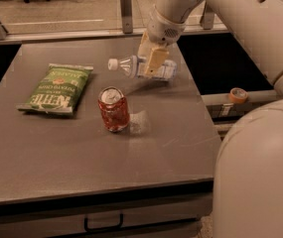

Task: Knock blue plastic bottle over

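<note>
The blue plastic bottle (pixel 128 64) is a clear bottle with a white cap. It lies nearly horizontal at the back right of the table, cap pointing left. My gripper (pixel 153 63) comes down from the upper right and sits right over the bottle's middle, covering part of it. A shadow falls on the table just below the bottle. I cannot tell whether the bottle rests on the table or is slightly above it.
A red can (pixel 113 109) with a silver top stands upright mid-table, with a small patch of reflected light on the table beside it. A green chip bag (pixel 56 89) lies at the left. The grey table (pixel 81 152) ends close to the right of the bottle. My white body (pixel 260 172) fills the right side.
</note>
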Controlling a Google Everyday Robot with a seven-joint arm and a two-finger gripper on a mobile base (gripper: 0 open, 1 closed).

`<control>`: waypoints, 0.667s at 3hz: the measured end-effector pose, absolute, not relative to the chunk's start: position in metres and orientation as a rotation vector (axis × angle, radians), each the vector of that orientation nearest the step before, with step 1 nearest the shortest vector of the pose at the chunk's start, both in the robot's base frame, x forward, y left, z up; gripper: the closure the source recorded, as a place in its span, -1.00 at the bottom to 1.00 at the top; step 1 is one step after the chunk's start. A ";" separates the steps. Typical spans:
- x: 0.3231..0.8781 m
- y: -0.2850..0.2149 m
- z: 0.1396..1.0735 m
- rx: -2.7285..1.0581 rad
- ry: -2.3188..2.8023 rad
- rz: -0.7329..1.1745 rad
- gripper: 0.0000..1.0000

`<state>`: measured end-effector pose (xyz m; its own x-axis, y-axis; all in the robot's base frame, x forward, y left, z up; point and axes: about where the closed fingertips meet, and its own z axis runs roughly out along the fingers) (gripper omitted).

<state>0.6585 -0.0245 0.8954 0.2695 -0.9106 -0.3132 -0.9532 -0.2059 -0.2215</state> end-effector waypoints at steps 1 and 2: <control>0.654 -0.021 0.894 -2.192 1.691 0.174 -0.72; 0.651 -0.019 0.894 -2.161 1.700 0.228 -1.00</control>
